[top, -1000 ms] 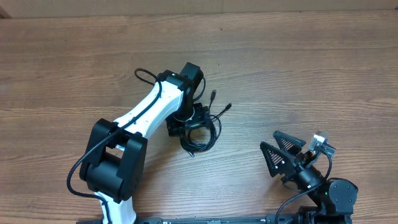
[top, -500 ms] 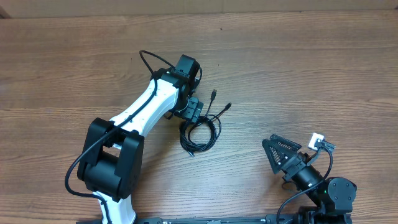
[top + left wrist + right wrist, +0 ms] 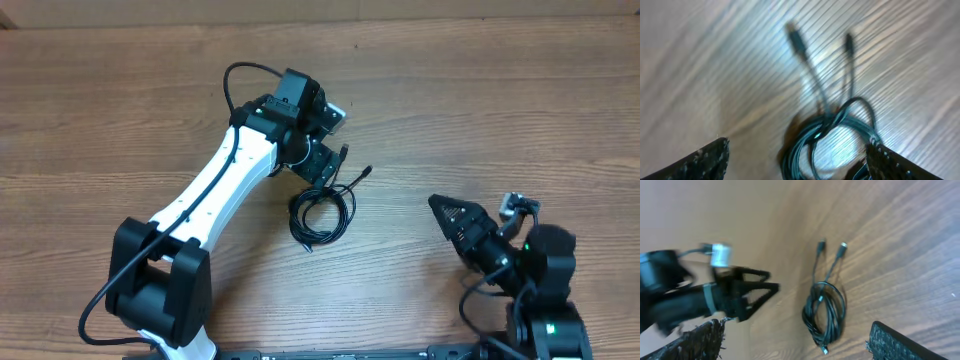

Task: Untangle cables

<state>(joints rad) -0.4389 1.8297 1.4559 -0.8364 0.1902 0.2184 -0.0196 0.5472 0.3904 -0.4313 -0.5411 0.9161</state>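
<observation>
The cables are thin black cords in one loose coil on the wooden table, with two plug ends pointing up and to the right. My left gripper hovers above the coil, open and empty. In the left wrist view the coil lies between the open fingers. My right gripper is open and empty, well right of the coil. In the right wrist view the coil lies ahead of the open fingers.
The wooden table spreads all round the coil. The white left arm crosses the left half. The left gripper also shows in the right wrist view. A pale wall strip runs along the far edge.
My left gripper has drawn back up and away from the coil, which now lies uncovered. My right gripper has turned and shifted slightly. The coil has not moved.
</observation>
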